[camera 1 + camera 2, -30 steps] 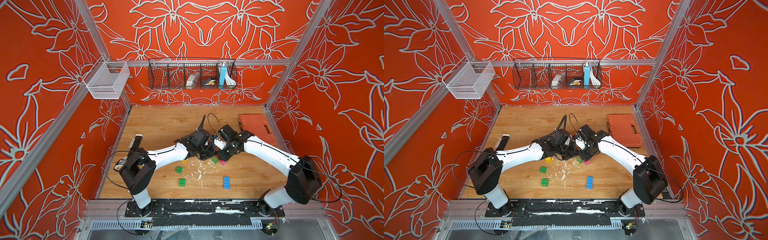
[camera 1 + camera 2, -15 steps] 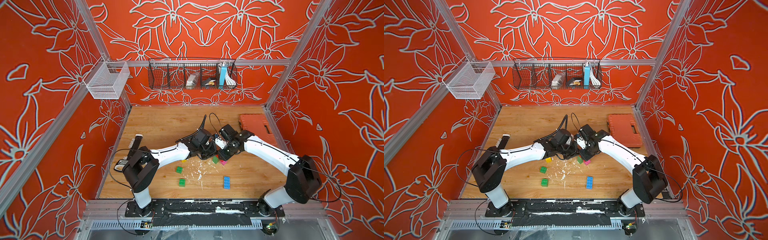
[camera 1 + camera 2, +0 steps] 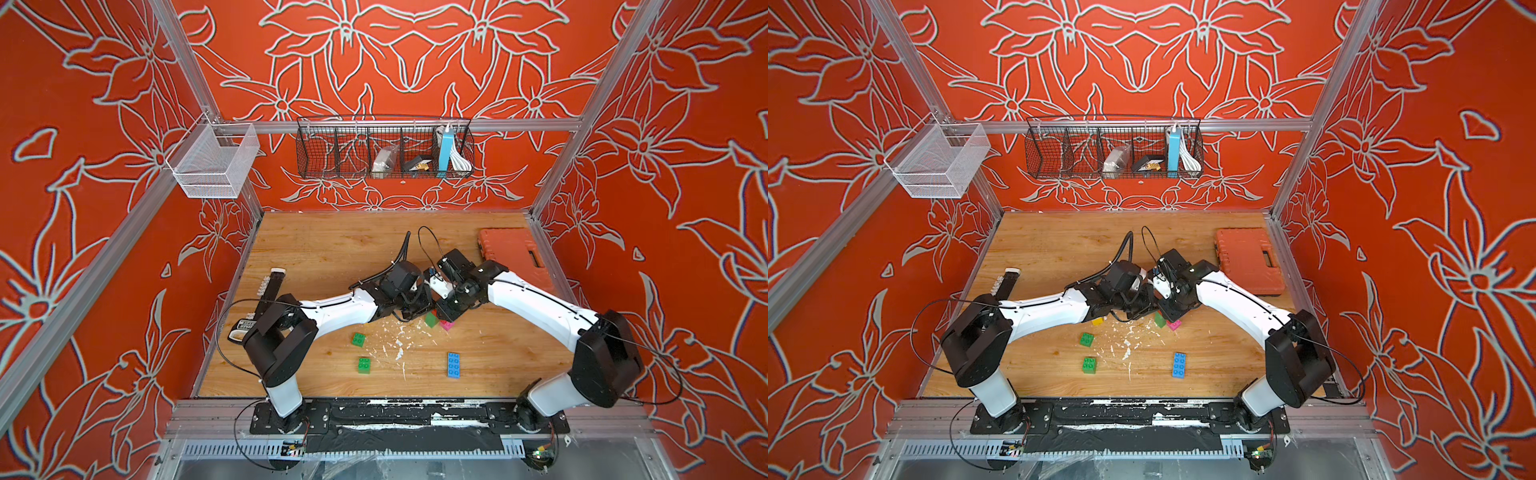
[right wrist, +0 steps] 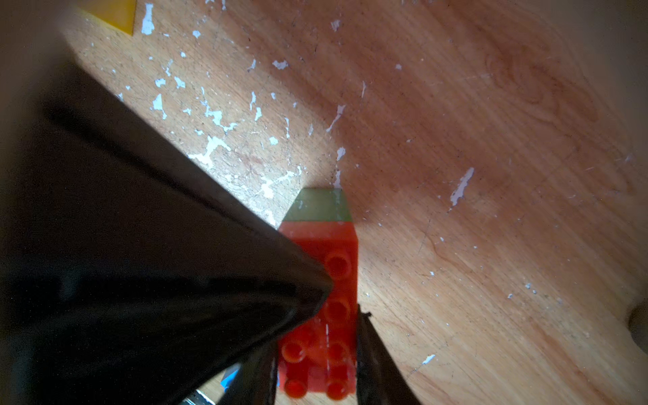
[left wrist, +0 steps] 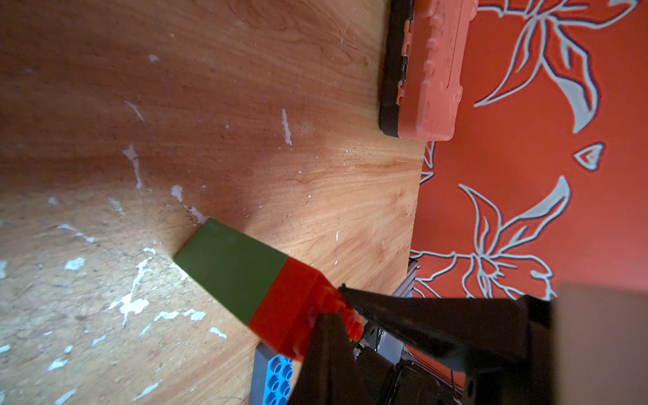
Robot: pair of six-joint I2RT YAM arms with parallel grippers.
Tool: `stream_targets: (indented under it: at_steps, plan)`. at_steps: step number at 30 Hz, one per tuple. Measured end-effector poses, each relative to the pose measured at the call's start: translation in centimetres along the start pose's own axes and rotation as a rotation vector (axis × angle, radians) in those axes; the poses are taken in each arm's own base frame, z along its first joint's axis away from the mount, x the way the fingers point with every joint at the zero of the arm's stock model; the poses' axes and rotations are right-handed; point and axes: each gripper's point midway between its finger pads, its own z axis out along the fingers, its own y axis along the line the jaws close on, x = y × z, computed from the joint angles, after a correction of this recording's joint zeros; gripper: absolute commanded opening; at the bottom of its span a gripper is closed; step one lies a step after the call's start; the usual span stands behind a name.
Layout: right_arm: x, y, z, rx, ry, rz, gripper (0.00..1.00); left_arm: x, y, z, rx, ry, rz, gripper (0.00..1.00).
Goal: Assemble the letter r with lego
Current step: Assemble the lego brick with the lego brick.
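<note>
A red 2x4 lego brick (image 4: 321, 252) sits on top of a green brick (image 4: 317, 207) that stands on the table. My right gripper (image 4: 317, 354) is shut on the red brick, one finger on each long side. My left gripper (image 5: 328, 322) is shut, and its joined tips touch the red brick's studs (image 5: 336, 305) from above. In both top views the two grippers meet mid-table, left gripper (image 3: 417, 303) against right gripper (image 3: 451, 307), and hide the red brick. The green brick (image 3: 431, 320) and a pink brick (image 3: 446, 325) show just below them.
Two loose green bricks (image 3: 358, 339) (image 3: 364, 365) and a blue brick (image 3: 453, 365) lie nearer the front. A yellow brick (image 3: 1098, 321) lies beside the left forearm. An orange case (image 3: 515, 257) fills the back right corner. White paint flecks (image 3: 399, 345) mark the table's middle.
The left arm's shoulder and elbow have shifted slightly to the right. Both grippers stay together at the same spot on the red brick.
</note>
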Motion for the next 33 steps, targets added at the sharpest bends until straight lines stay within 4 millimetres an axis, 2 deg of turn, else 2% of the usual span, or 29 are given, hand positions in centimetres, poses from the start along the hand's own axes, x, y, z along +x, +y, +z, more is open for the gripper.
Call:
stream_targets:
  at_steps: [10,23,30,33]
  plan:
    - [-0.13,0.10,0.06,-0.003,0.018,0.000,0.34,0.04,0.07,-0.14,0.015,-0.015,0.006,0.00]
    - [-0.25,0.23,0.07,-0.011,0.028,0.001,0.35,0.06,0.15,-0.19,0.016,-0.020,0.007,0.00]
    - [-0.60,0.59,0.09,-0.033,0.000,-0.001,0.48,0.11,0.19,-0.24,0.016,-0.020,0.006,0.00]
    - [-0.83,0.78,-0.49,-0.037,-0.036,-0.006,0.50,0.11,0.18,-0.24,0.016,-0.020,0.007,0.00]
